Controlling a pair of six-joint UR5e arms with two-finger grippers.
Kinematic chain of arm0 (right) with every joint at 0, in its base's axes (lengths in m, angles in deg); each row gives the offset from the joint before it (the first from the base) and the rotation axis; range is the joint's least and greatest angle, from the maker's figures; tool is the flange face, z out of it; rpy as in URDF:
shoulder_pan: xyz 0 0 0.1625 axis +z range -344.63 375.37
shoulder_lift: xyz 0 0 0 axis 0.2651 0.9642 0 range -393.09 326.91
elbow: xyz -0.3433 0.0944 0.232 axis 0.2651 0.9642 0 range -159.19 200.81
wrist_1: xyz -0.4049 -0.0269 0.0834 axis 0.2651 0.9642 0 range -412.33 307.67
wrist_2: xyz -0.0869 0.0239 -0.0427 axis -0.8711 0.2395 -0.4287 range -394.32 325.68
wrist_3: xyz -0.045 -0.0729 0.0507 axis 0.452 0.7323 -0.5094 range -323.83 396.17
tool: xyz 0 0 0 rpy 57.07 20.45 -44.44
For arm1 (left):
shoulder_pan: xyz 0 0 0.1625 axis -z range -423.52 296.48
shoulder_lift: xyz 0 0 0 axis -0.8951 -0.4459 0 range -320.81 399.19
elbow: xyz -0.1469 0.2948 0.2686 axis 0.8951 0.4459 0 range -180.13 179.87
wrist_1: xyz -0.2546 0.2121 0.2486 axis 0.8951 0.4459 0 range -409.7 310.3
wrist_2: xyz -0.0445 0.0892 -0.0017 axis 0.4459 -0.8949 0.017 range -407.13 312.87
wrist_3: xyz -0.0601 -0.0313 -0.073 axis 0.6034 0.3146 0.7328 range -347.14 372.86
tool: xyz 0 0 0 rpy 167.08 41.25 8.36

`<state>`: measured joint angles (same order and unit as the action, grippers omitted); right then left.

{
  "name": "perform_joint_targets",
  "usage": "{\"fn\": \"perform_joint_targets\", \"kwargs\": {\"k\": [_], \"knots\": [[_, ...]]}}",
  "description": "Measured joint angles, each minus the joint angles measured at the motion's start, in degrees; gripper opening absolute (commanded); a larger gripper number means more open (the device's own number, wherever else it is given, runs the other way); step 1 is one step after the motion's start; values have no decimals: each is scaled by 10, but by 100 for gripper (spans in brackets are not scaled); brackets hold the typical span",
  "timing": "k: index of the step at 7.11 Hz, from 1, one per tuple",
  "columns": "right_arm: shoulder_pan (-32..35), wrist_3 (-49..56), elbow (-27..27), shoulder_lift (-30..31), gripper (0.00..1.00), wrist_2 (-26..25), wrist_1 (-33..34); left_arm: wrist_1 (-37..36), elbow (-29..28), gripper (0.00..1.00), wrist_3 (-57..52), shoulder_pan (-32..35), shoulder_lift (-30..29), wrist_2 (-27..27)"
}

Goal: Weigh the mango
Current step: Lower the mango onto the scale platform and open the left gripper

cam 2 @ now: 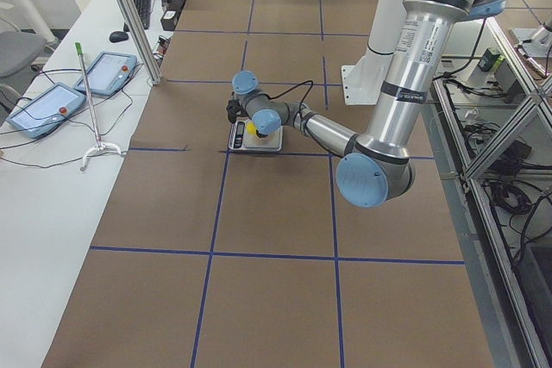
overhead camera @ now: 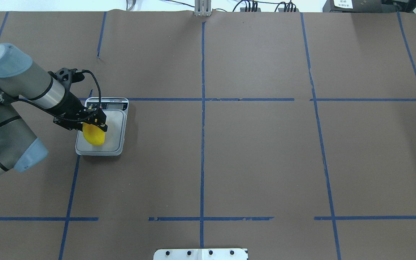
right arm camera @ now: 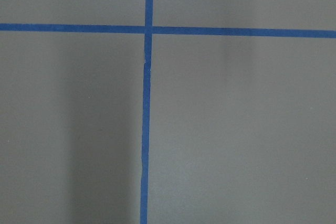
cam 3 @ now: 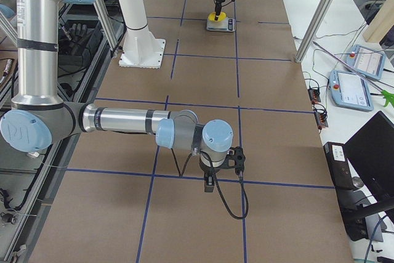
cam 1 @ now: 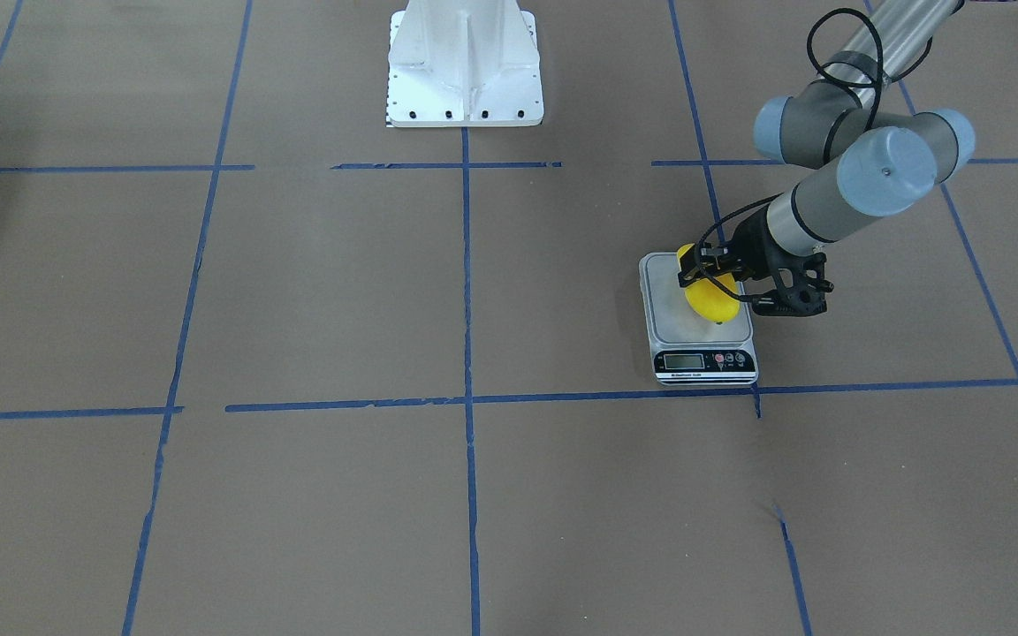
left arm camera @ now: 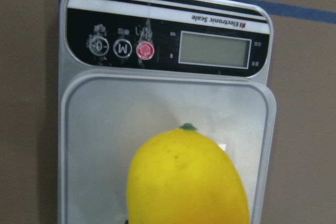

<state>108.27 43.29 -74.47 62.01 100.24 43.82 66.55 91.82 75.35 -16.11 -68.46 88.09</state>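
Over at mid-left of the overhead frame, the left hand (overhead camera: 95, 126) is clamped on one end of the mango (overhead camera: 94, 137) above the scale (overhead camera: 116, 124); it looks smooth, light and slippery, so I'd grip across its narrow middle, and the right hand (cam 3: 221, 163) is open.

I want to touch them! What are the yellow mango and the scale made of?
The smooth, oblong yellow mango looks waxy, maybe plastic, maybe real. The flat grey scale has a platform like brushed metal; its glossy black button panel, reflecting light, is probably plastic.
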Motion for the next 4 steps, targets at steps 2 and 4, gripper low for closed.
{"fn": "perform_joint_targets", "kwargs": {"k": [2,4], "knots": [[0,0,0,0,100,0,0,1,-12,100,-1,0,-7,-4],[0,0,0,0,100,0,0,1,-15,100,1,0,-10,-5]]}}
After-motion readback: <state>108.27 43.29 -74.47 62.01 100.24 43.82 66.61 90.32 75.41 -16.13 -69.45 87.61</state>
